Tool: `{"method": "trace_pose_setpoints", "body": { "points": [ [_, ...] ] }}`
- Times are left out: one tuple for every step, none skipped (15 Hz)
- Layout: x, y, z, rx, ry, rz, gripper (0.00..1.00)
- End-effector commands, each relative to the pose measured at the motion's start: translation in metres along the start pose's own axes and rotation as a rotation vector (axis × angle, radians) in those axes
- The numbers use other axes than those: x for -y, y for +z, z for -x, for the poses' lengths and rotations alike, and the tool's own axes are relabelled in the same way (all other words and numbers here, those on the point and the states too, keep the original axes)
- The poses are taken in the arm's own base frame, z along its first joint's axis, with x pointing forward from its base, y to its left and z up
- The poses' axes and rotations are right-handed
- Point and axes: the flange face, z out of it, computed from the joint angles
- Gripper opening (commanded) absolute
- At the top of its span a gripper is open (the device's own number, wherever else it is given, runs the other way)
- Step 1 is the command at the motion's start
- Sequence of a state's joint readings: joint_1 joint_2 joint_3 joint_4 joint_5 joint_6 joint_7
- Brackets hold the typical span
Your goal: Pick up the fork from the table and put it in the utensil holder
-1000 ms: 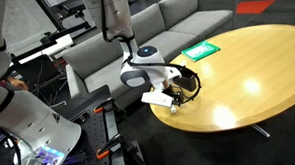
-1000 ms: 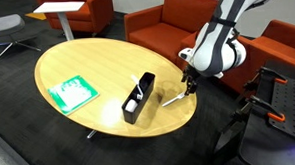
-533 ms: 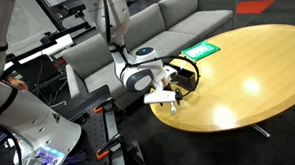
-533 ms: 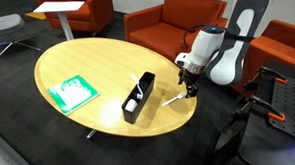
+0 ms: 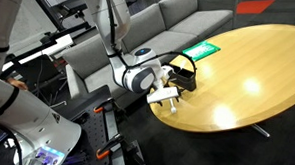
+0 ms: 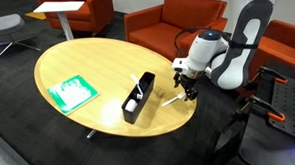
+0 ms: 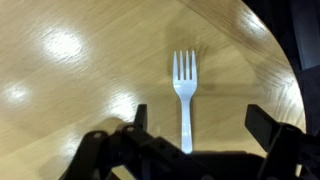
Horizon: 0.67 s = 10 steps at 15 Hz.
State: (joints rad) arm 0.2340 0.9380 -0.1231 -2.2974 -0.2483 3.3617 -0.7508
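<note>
In the wrist view we cannot see the handle end of the fork (image 7: 184, 92); the gripper (image 7: 200, 124) covers it. In an exterior view the gripper partly hides the utensil holder (image 5: 186, 74).

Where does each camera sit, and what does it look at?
Exterior view: near the robot, looking across the table toward grey sofas; shows the arm.
Exterior view: across the table, facing orange sofas; shows arm, box, fork.
Wrist view: straight down on the fork, between fingers of the open gripper.
Shared: both exterior views show arm and table.
</note>
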Motion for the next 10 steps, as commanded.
{"method": "trace_pose_setpoints", "body": {
  "points": [
    [-0.003, 0.010, 0.001, -0.035, -0.049, 0.029, 1.00],
    [-0.004, 0.014, 0.000, -0.037, -0.054, 0.028, 1.00],
    [-0.004, 0.017, 0.000, -0.039, -0.060, 0.025, 1.00],
    [-0.004, 0.021, -0.002, -0.037, -0.063, 0.022, 1.00],
    [-0.004, 0.024, -0.004, -0.035, -0.067, 0.019, 1.00],
    [-0.004, 0.027, -0.005, -0.032, -0.070, 0.020, 1.00],
    [-0.004, 0.029, -0.006, -0.033, -0.073, 0.020, 1.00],
    [-0.005, 0.031, -0.007, -0.033, -0.075, 0.021, 1.00],
    [-0.006, 0.033, -0.007, -0.033, -0.077, 0.023, 1.00],
    [-0.007, 0.035, -0.008, -0.037, -0.074, 0.026, 0.75]
  ]
}}
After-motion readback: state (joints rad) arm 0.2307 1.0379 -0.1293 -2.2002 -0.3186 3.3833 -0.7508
